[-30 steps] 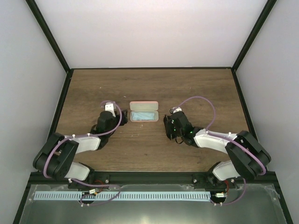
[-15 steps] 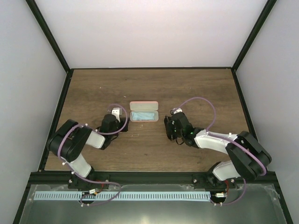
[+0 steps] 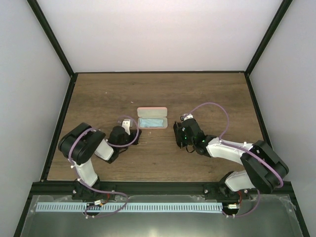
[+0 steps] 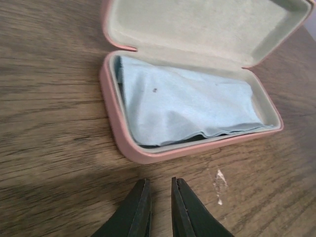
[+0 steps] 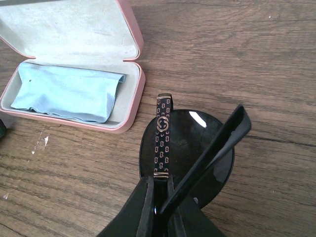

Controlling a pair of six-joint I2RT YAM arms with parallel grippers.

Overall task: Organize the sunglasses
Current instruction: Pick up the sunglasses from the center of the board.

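Lab test cell, white walls [image 3: 163, 34], black frame [image 3: 158, 72]

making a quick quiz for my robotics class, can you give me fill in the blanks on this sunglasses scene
1. The pink case is ___, not shut.
2. The cloth lying in the case is light ___.
3. The right gripper is shut on the ___.
4. The left gripper, beside the case, holds ___.

Missing words: open; blue; sunglasses; nothing

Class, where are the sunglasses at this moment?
In the right wrist view, the sunglasses are gripped by the right claw, just to the right of the open pink case holding the blue cloth.
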